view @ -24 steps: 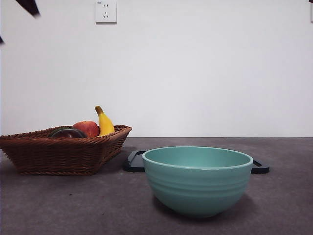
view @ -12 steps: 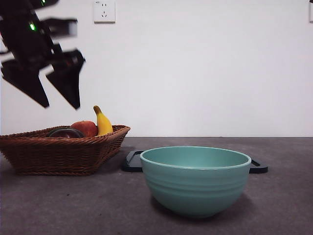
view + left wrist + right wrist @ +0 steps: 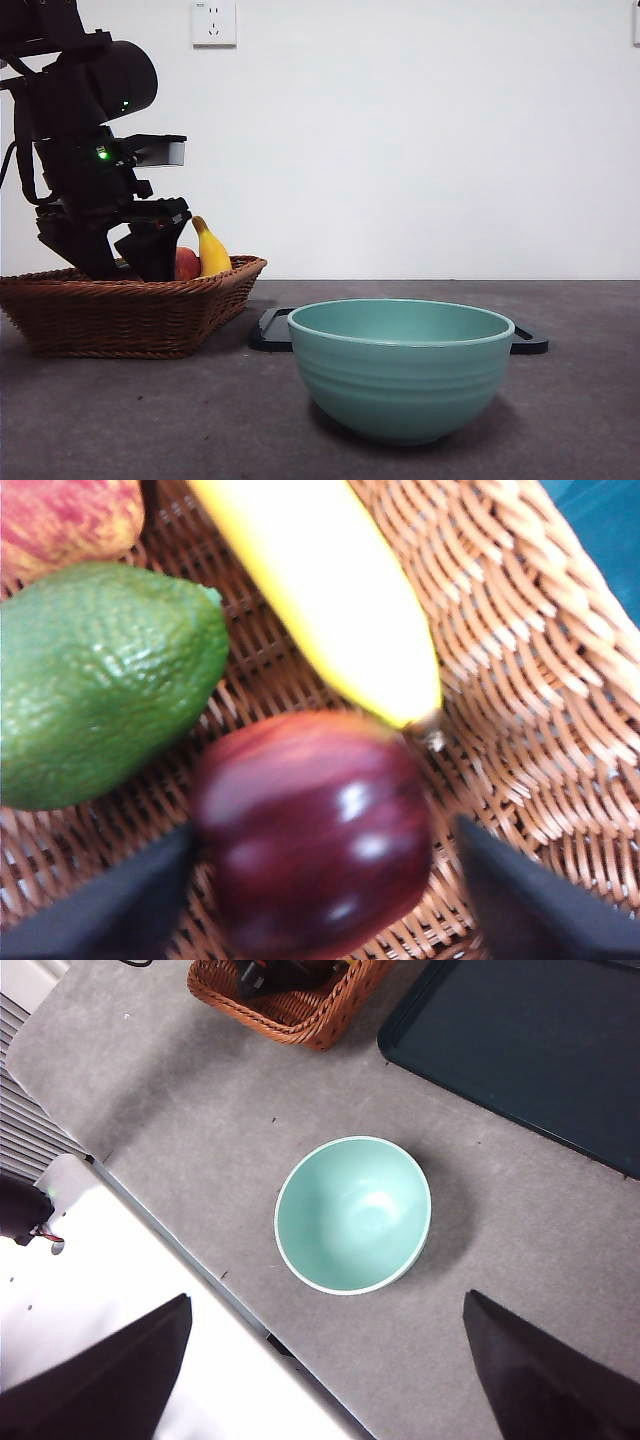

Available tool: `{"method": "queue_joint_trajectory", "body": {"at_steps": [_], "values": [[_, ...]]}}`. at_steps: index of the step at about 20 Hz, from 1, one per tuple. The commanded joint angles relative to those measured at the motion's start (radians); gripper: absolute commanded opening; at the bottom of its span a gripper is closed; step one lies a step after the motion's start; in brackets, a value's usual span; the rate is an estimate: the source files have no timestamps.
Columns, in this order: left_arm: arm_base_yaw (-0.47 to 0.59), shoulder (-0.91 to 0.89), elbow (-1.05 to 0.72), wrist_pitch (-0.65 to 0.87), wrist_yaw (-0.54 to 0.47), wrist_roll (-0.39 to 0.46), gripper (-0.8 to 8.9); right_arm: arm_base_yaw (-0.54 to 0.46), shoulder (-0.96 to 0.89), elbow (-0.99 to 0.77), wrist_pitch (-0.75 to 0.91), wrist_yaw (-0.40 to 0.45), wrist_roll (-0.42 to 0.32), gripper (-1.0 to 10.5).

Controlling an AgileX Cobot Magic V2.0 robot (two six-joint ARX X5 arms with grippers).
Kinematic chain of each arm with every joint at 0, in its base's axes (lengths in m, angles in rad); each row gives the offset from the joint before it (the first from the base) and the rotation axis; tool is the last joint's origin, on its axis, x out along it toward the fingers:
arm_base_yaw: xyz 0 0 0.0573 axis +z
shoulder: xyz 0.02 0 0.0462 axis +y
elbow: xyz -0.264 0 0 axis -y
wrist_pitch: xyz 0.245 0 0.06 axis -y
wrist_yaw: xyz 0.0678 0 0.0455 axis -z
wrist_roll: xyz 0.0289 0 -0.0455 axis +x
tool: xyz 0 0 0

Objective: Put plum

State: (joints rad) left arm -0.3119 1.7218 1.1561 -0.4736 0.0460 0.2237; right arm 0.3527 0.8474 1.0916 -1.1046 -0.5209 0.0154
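Note:
The plum [image 3: 315,835], glossy dark maroon, lies on the weave of the wicker basket [image 3: 530,680], touching the banana's tip. My left gripper [image 3: 322,830] is low in the basket and open, one jaw on either side of the plum, the right-hand one a little clear of it. In the front view the left gripper [image 3: 125,255] reaches down into the basket [image 3: 130,310] and hides the plum. The right gripper [image 3: 327,1300] hangs open and empty, high above the table off to the side of the teal bowl [image 3: 352,1215].
A green fruit [image 3: 100,680], a red apple [image 3: 65,520] and a banana [image 3: 330,590] share the basket. The teal bowl [image 3: 400,365] stands near the front, with a dark tray [image 3: 270,330] behind it. White wall at the back.
The left arm came in from the upper left and dropped into the basket, its jaws now straddling the plum. Fruit, bowl and tray have stayed put.

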Motion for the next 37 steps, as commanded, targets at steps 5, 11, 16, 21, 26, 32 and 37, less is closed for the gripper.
{"method": "queue_joint_trajectory", "body": {"at_steps": [5,11,16,21,26,32,37], "values": [[-0.003,-0.033,0.019,-0.012,-0.003,-0.005,2.45,0.005,0.007,0.020,0.002,-0.003,0.008,4.3],[-0.042,-0.364,0.022,-0.169,0.250,-0.102,2.46,0.005,0.007,0.020,0.003,-0.002,0.007,4.3],[-0.257,-0.463,0.022,-0.266,0.404,-0.117,2.46,0.005,0.007,0.020,0.004,0.002,0.007,4.3],[-0.444,-0.368,0.022,-0.196,0.392,-0.129,2.46,0.005,0.007,0.020,0.003,0.002,0.007,4.3],[-0.558,-0.206,0.022,-0.100,0.304,-0.135,2.46,0.005,0.007,0.020,0.003,0.002,0.007,4.3],[-0.623,-0.046,0.022,-0.039,0.168,-0.130,2.47,0.005,0.007,0.020,0.003,0.002,0.007,4.3],[-0.639,0.012,0.022,-0.001,0.153,-0.123,2.49,0.005,0.007,0.020,0.003,0.002,0.007,4.3]]}}
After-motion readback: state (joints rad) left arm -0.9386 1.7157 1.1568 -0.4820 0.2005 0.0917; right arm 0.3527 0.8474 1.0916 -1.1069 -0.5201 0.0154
